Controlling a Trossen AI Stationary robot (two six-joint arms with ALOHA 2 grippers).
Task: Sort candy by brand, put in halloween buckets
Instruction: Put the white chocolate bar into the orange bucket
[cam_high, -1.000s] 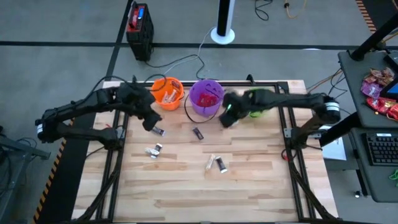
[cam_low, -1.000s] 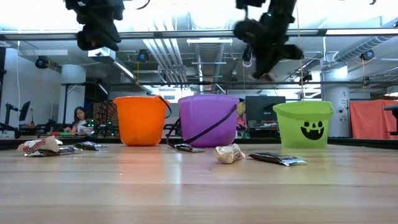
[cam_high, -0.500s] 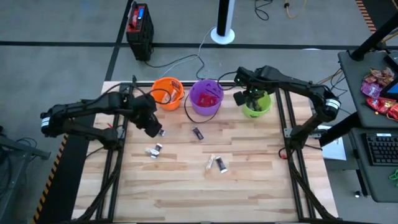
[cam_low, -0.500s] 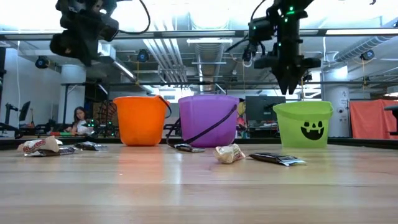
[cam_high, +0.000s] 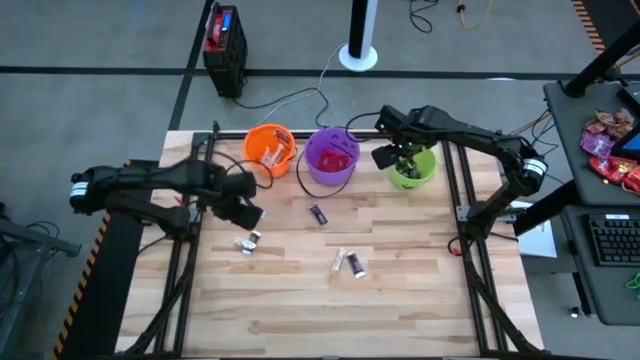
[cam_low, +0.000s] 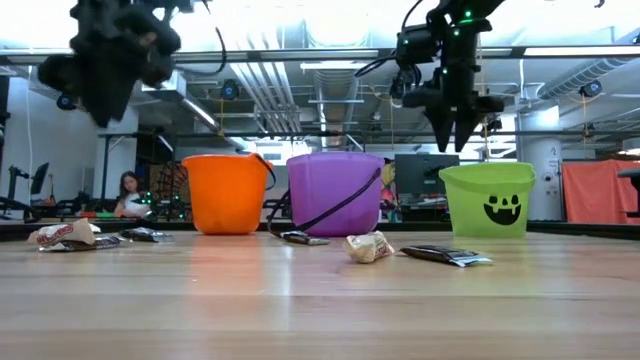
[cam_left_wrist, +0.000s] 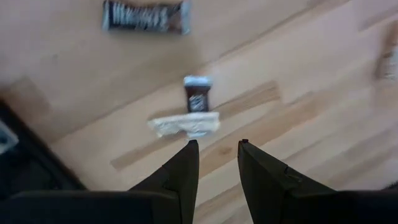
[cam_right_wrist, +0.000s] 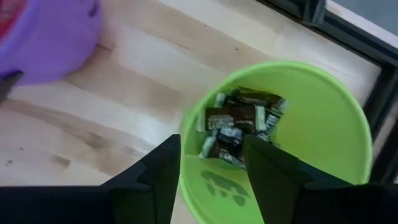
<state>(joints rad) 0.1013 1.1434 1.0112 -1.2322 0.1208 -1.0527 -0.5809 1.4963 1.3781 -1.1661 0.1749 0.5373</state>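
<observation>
1. I'd lower the left gripper (cam_left_wrist: 214, 149) straight onto the white candy (cam_left_wrist: 184, 124) at frame centre of its wrist view, straddling it, avoiding the dark piece (cam_left_wrist: 197, 98) touching it.
2. Its jaws are apart, empty.
3. The right gripper (cam_right_wrist: 211, 155) hangs apart, empty, above the green bucket (cam_high: 412, 168), upper right.

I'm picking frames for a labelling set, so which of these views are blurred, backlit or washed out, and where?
Low view: bright ceiling lights behind leave the left end effector a smeared dark silhouette; the orange bucket stays crisp. Left wrist view: soft throughout, the candy ahead of the fingers legible but smeared. Right wrist view: the green bucket is mildly soft, its wrappers readable. High view: evenly lit, sharp.
</observation>
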